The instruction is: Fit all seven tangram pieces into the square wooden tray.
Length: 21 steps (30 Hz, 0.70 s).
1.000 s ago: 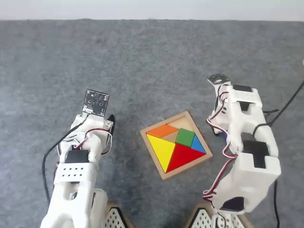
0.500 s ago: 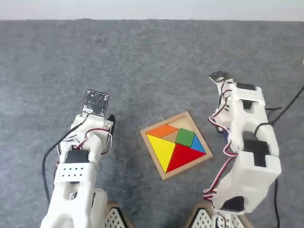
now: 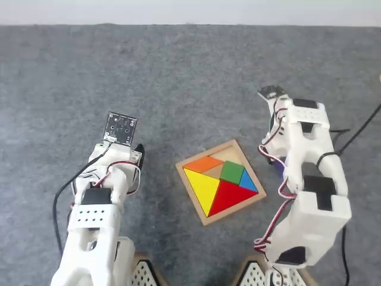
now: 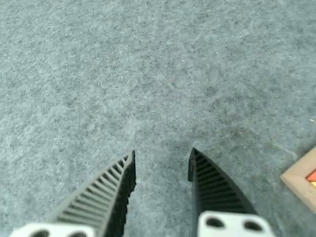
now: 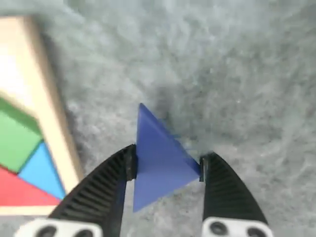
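Blue triangle pinched in right gripper, poised beside tray

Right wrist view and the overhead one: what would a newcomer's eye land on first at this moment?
First, the blue triangle pinched in the right hand, over the grey carpet beside the tray. Next, that wooden tray lying between the two arms, bright with orange, yellow, green, red and light blue pieces, with a patch of bare wood near its far corner. The left hand hangs open over bare carpet.
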{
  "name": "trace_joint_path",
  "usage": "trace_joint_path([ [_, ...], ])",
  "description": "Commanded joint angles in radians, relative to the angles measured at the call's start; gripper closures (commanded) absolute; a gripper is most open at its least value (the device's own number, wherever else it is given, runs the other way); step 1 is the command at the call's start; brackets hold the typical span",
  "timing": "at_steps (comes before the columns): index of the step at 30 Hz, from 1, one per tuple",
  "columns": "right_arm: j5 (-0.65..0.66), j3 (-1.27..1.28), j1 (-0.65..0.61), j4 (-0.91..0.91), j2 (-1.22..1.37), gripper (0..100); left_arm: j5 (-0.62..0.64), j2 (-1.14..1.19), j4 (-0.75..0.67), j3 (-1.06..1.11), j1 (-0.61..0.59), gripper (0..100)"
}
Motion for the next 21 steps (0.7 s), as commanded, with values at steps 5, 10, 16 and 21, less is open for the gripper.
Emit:
trace_joint_path([
  [5,-0.014,-0.222,-0.145,0.176,-0.113,87.2,-0.008,-0.006,-0.020,-0.013,-0.002,83],
  [10,0.011,-0.276,-0.282,0.179,-0.111,87.2,-0.008,-0.006,-0.020,-0.013,-0.002,83],
  [16,0.239,-0.311,-0.424,0.159,-0.074,87.2,-0.008,-0.006,-0.020,-0.015,-0.002,83],
  [21,0.436,-0.311,-0.453,0.076,0.002,87.2,-0.008,-0.006,-0.020,-0.015,-0.002,83],
])
